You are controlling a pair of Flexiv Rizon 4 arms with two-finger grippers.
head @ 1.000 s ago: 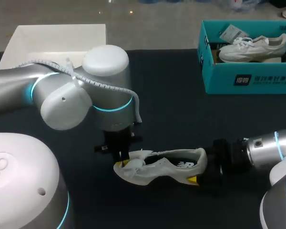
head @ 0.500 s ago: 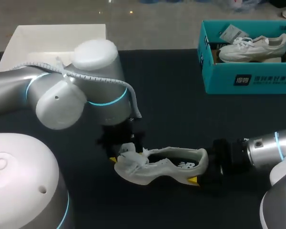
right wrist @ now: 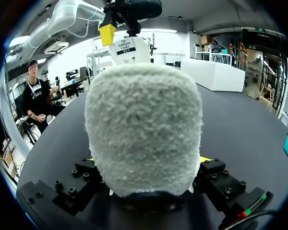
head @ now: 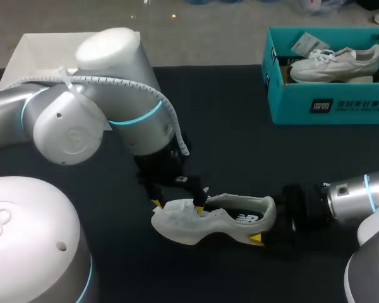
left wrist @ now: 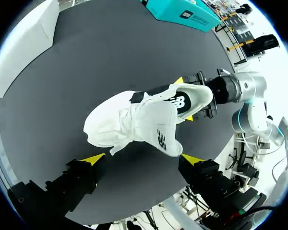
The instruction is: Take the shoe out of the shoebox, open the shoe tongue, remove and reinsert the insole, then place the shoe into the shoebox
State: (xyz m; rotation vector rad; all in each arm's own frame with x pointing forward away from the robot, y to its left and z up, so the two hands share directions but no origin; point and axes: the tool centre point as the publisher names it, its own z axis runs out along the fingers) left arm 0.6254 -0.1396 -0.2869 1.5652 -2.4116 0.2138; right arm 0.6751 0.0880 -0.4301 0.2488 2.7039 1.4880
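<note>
A white sneaker (head: 208, 221) stands on its sole on the black table, toe toward my left arm. My right gripper (head: 265, 226) is shut on the sneaker's heel, and the fuzzy heel (right wrist: 144, 129) fills the space between its fingers. My left gripper (head: 178, 205) hovers open just over the toe and tongue end; in the left wrist view its yellow tips stand wide apart on either side of the sneaker (left wrist: 139, 120) without touching it. The dark inside of the shoe shows at the opening. Whether the insole is inside I cannot tell.
A teal shoebox (head: 328, 107) at the back right holds another white shoe (head: 335, 63). A white open box (head: 25, 57) stands at the back left. My left arm's big elbow hangs over the table's left middle.
My left gripper has opened and let go of the shoe's front end, and the arm has swung back and turned. The front of the shoe has stayed in place. The right arm kept still.
</note>
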